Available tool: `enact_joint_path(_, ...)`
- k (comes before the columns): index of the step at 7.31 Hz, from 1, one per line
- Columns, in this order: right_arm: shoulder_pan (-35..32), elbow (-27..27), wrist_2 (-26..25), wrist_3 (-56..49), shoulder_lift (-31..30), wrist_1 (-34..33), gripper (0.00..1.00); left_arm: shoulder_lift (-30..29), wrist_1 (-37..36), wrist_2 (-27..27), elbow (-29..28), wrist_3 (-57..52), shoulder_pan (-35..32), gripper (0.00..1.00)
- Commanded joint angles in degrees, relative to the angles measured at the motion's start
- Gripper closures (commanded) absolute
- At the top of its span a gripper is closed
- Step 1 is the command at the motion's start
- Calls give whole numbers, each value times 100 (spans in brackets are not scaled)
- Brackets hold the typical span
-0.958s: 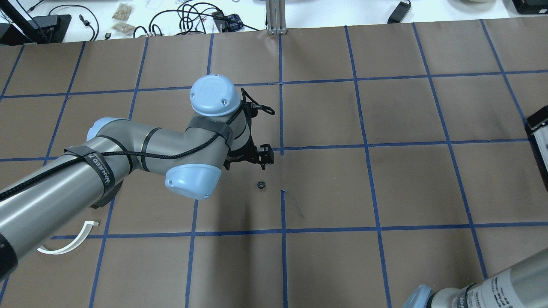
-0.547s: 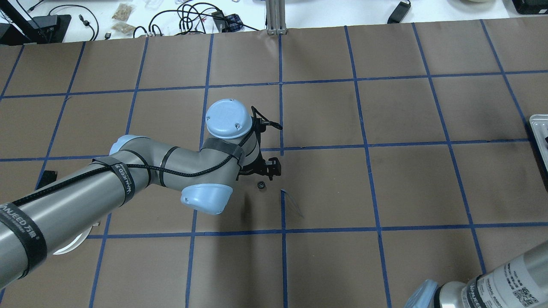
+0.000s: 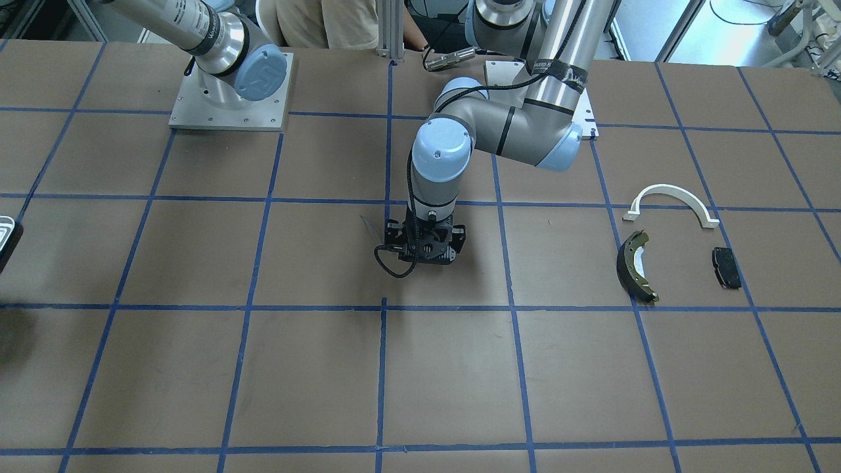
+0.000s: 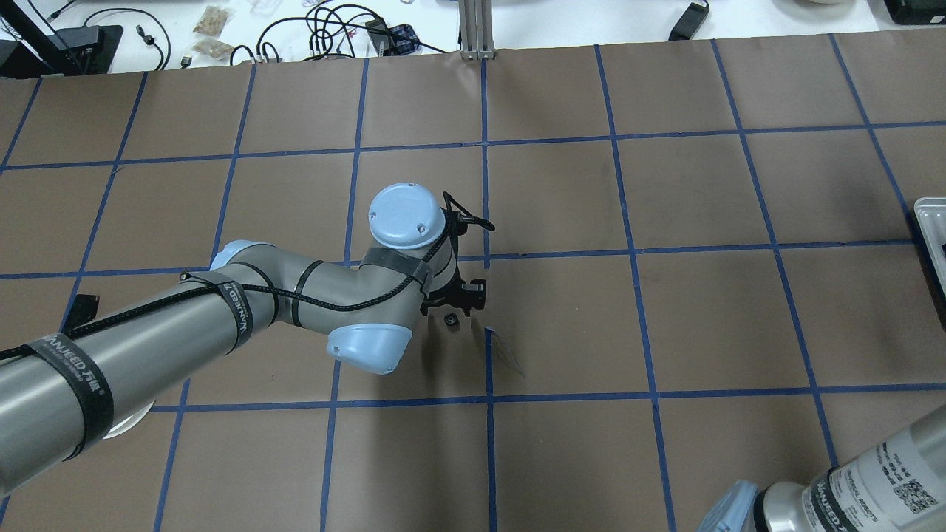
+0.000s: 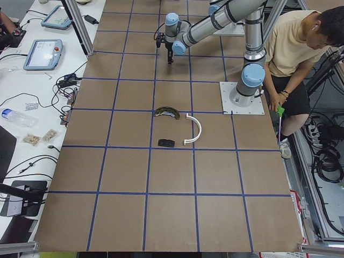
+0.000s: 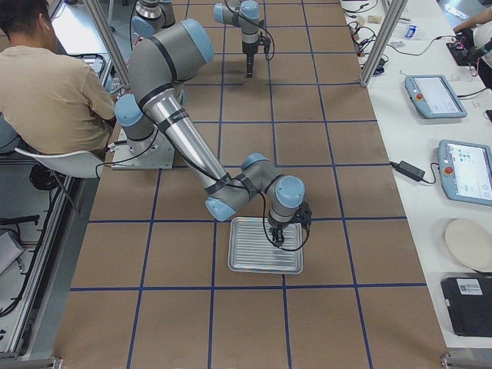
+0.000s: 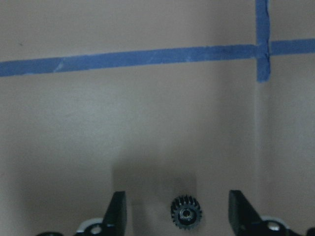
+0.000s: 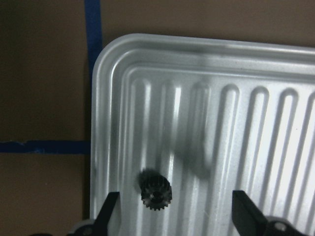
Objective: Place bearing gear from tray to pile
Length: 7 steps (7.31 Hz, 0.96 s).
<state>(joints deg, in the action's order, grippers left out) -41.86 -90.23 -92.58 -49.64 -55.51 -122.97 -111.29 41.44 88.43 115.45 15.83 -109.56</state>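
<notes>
A small black bearing gear (image 4: 450, 319) lies on the brown table near a blue tape crossing. My left gripper (image 7: 179, 212) is open and hangs low over it; in the left wrist view the gear (image 7: 186, 213) sits between the two fingers, untouched. From the front the left gripper (image 3: 426, 253) hides that gear. My right gripper (image 8: 177, 212) is open above the ribbed silver tray (image 8: 113, 98), with a second black gear (image 8: 156, 190) between its fingers. The pile lies on my left: a white arch (image 3: 670, 200), a brake shoe (image 3: 636, 266) and a black pad (image 3: 726, 267).
The tray (image 6: 265, 246) lies on my far right; only its corner (image 4: 931, 222) shows at the overhead view's right edge. A person (image 5: 301, 48) sits behind the robot's base. Cables and tablets lie on the white bench beyond the table's far edge.
My left arm has lowered, bringing its open gripper down over the gear on the table. At the right edge the tray's corner has come into view.
</notes>
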Motion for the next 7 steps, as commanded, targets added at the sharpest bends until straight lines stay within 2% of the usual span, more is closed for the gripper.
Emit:
enact_joint_path(1,2,-21,-23,-2,32,19,19,-42,-4,-1,3,-1,-4,29)
enact_joint_path(2,2,-21,-24,-2,32,19,23,-42,4,-1,12,8,-4,37)
enact_joint_path(4,2,-12,-58,7,32,28,56,-42,74,-1,12,-1,-4,68)
enact_joint_path(5,2,-12,-24,42,32,10,67,-51,75,-10,12,-53,-4,91)
enact_joint_path(6,-6,-3,-15,59,67,-16,74,-51,83,-19,3,-53,-4,100)
enact_joint_path(7,2,-3,-6,86,93,-147,77,-42,75,-28,-58,-184,22,100)
